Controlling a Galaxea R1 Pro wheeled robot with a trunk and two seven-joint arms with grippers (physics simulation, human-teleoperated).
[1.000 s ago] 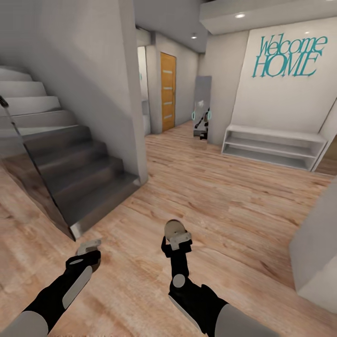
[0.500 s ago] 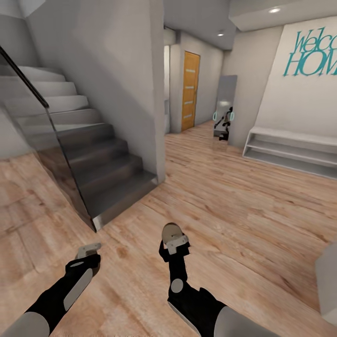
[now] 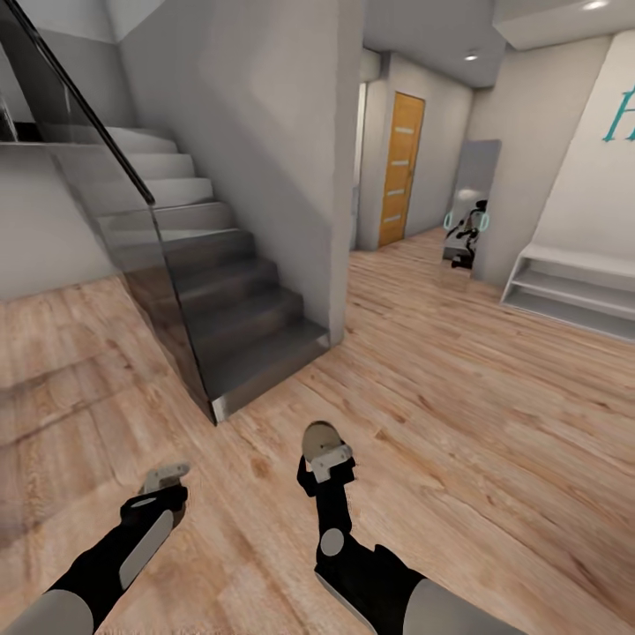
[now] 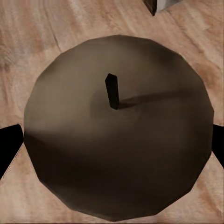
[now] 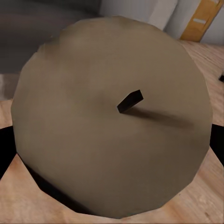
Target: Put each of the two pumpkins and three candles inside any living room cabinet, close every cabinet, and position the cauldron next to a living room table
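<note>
Two candles, one clamped in each pincer, left (image 3: 164, 479) and right (image 3: 323, 448); teal wall lettering (image 3: 620, 119) is cut off, unreadable.

- Left arm reaches from 7 o'clock toward 12, its left gripper (image 3: 166, 479) closed around a candle (image 4: 116, 126).
- Right arm extends from 5 o'clock; right gripper (image 3: 324, 454) clamps another candle (image 5: 112, 121), fingers (image 5: 5, 149) flanking it.
</note>
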